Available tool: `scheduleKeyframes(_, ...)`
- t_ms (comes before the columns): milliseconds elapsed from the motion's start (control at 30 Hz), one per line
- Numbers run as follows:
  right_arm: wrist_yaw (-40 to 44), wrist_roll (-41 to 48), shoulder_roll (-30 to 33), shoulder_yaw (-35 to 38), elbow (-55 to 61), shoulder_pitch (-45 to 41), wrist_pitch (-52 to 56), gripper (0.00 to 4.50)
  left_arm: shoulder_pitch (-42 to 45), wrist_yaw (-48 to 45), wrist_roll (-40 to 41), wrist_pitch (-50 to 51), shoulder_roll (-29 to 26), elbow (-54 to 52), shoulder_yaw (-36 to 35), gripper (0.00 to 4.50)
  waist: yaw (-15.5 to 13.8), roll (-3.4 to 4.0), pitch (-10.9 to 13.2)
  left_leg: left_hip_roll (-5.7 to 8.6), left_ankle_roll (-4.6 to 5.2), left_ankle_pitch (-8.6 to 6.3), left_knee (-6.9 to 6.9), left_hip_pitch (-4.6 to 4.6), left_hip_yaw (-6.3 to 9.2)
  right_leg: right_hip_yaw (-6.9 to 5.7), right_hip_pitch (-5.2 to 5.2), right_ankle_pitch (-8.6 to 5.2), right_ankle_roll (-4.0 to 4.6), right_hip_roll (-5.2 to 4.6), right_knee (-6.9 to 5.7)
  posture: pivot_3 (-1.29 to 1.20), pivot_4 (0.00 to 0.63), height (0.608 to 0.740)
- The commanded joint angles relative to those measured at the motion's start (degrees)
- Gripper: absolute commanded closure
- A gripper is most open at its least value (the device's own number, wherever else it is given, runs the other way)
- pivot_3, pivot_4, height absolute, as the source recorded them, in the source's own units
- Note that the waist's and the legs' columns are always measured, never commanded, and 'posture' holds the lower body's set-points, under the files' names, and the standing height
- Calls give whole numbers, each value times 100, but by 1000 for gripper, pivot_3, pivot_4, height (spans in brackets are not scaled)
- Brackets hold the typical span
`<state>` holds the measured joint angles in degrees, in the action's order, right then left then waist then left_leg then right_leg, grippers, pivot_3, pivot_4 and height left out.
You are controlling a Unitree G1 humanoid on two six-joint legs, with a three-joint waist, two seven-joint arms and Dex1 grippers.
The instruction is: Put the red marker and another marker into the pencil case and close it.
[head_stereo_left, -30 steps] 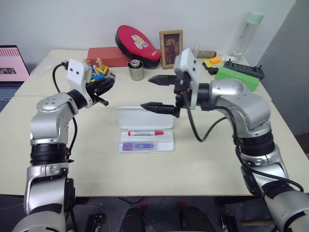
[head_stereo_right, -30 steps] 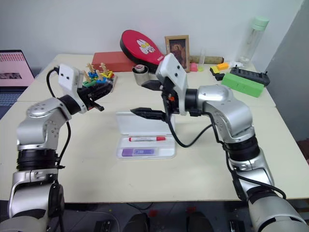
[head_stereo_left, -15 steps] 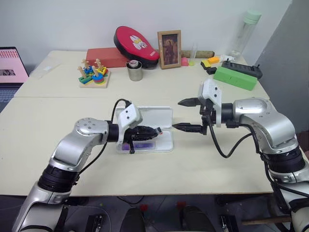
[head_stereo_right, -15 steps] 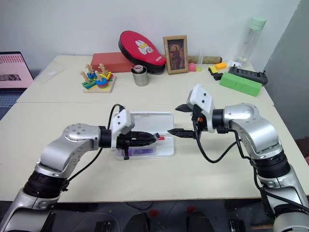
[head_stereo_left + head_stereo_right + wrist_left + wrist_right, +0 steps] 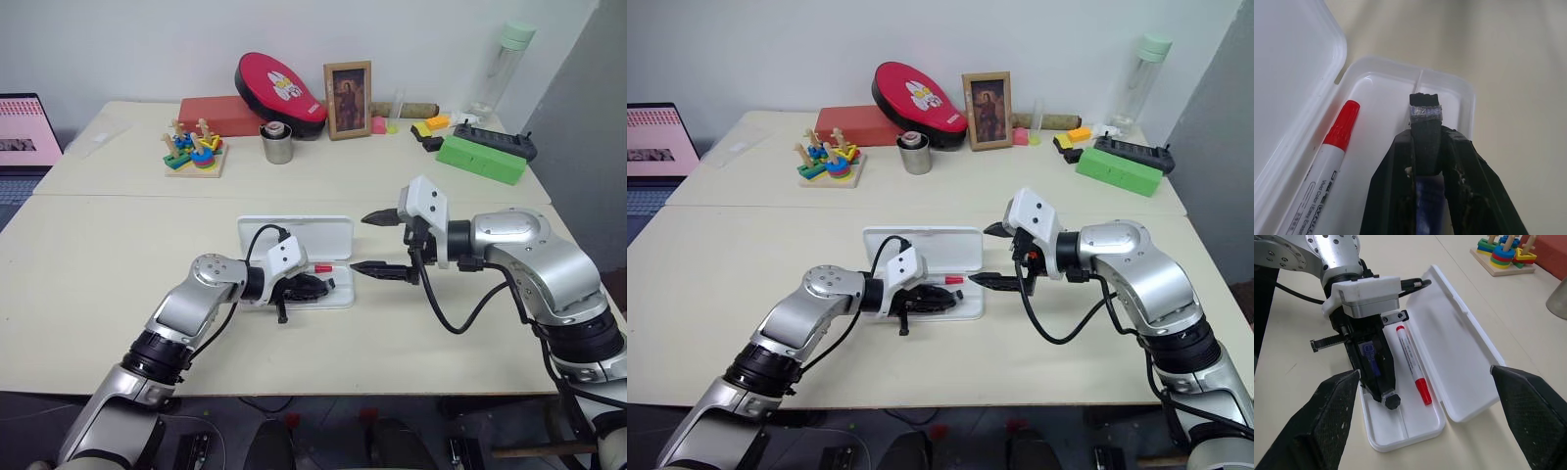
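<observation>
White pencil case [image 5: 1459, 362] lies open, red marker [image 5: 1411, 363] inside, left gripper [image 5: 1425, 103] closed over lilac marker [image 5: 1371, 360] in the tray, right gripper [image 5: 377, 245] spread wide; closing remains.

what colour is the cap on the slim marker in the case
Red cap, clearest in the left wrist view.

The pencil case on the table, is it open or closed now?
Open. The pencil case's lid lies flat behind the tray, and the red marker lies uncovered inside.
</observation>
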<state>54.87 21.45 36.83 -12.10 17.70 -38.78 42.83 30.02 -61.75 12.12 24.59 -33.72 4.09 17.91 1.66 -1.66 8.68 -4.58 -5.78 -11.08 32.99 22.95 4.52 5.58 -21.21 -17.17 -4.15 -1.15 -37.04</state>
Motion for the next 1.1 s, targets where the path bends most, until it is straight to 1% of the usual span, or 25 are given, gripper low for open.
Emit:
scheduleKeyframes(33, -75, 18, 75, 102, 239, 22, 32, 0, 153, -39, -87, -86, 153, -9, 59, 4066, 3, 0, 0, 0, 0, 0, 0, 0, 0, 0, 0, 0, 0, 0, 0, 0, 150, 740)
scheduleKeyframes(433, -194, 66, 93, 149, 358, 113, 165, 0, 142, -214, -99, 126, 260, -88, 85, 4066, 6, 0, 0, 0, 0, 0, 1, -1, 1, 0, 1, 0, 0, 0, -2, 0, 150, 740)
scheduleKeyframes(500, -202, 66, 88, 150, 358, 112, 168, 0, 144, -234, -76, 197, 262, -120, 68, 3366, 6, 0, 0, 0, 0, 0, 1, -1, 1, 0, 2, 0, 0, 0, -3, 0, 150, 740)
scheduleKeyframes(533, -206, 67, 87, 152, 360, 112, 171, 0, 142, -237, -71, 228, 256, -146, 64, 3318, 6, 0, 0, 0, 0, 0, 1, -2, 1, 0, 2, 0, 0, 0, -3, 0, 150, 740)
scheduleKeyframes(633, -215, 64, 78, 146, 342, 101, 165, 0, 169, -251, 16, 370, 268, -279, 19, 2654, 6, 0, 0, 0, 0, 0, 2, -2, 1, 0, 2, 0, 0, 0, -4, 0, 150, 740)
scheduleKeyframes(867, -221, 65, 65, 137, 299, 73, 135, 0, 134, -275, 161, 597, 302, -528, -79, 1331, 6, 0, 0, 0, 0, 0, 2, -2, 1, 0, 3, 0, 0, 0, -3, 0, 150, 740)
scheduleKeyframes(900, -219, 66, 67, 140, 296, 71, 134, 0, 125, -268, 189, 648, 302, -582, -96, 1057, 5, 0, 0, 0, 0, 0, 2, -2, 1, 0, 3, 0, 0, 0, -4, 0, 150, 740)
scheduleKeyframes(967, -219, 69, 67, 153, 285, 58, 131, 0, 107, -236, 229, 721, 287, -673, -121, 641, 5, 0, 0, 0, 0, 0, 3, -1, 1, 0, 3, 0, 0, 0, -4, 0, 150, 740)
scheduleKeyframes(1000, -236, 71, 46, 183, 261, 36, 105, 0, 97, -200, 258, 755, 285, -719, -153, 512, 5, 0, 0, 0, 0, 0, 3, -1, 2, 0, 3, 0, 0, 0, -4, 0, 150, 740)
scheduleKeyframes(1067, -252, 97, 11, 241, 224, -9, 79, 0, 79, -119, 329, 834, 289, -808, -241, 57, 7, 0, 0, 0, 0, 0, 3, -2, 2, 0, 3, 0, 0, 0, -4, 0, 150, 740)
scheduleKeyframes(1100, -247, 119, 1, 264, 213, -30, 74, 0, 70, -83, 375, 885, 294, -857, -296, 22, 7, 0, 0, 0, 0, 0, 3, -2, 2, 0, 3, 0, 0, 0, -4, 0, 150, 740)
